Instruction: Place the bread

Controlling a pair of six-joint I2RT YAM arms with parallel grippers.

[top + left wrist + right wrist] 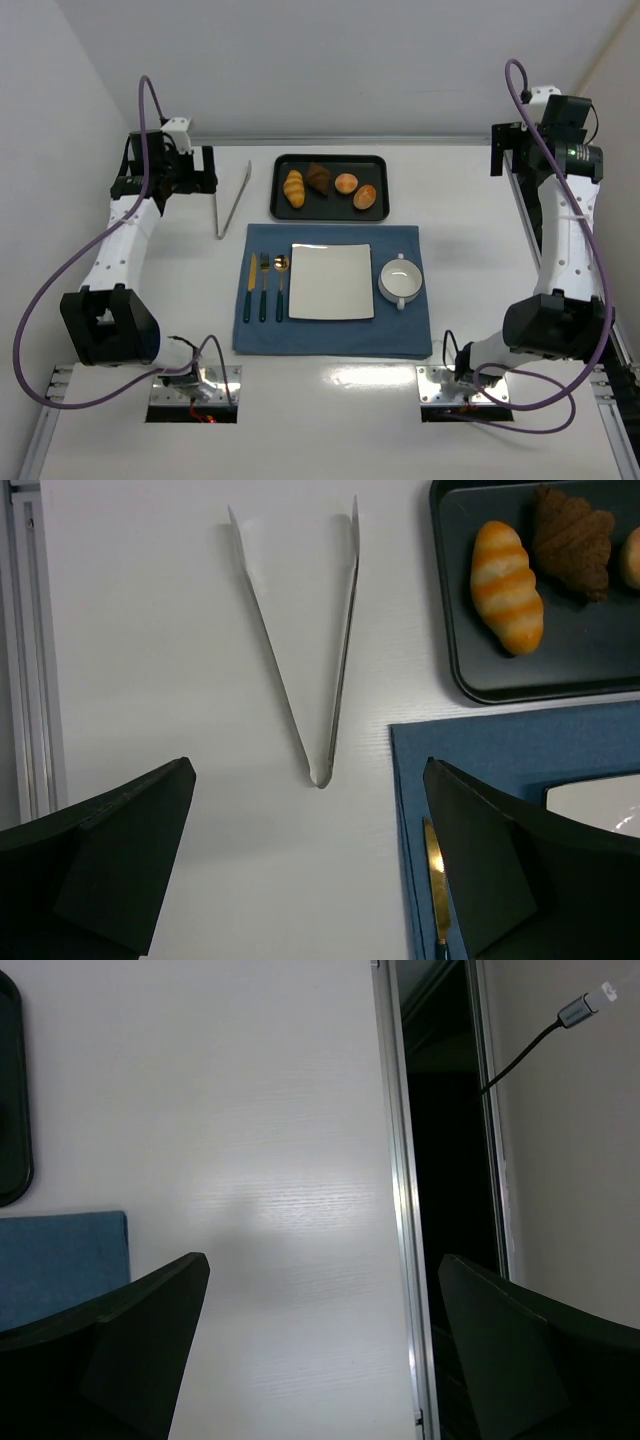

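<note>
Two grippers, both spread wide, nothing held. Left gripper point(307, 772) hangs over bare table, tongs point(339, 650) straight ahead with their tip between its fingers. Bread point(507, 585) lies ahead-right on tray point(580, 645), tight beside pastry point(572, 540). Risks: snagging the pastry too, or clipping the tray rim. Open table left of tongs. Right gripper point(322, 1260) sits by table edge point(395, 1160); room only to its left.
</note>
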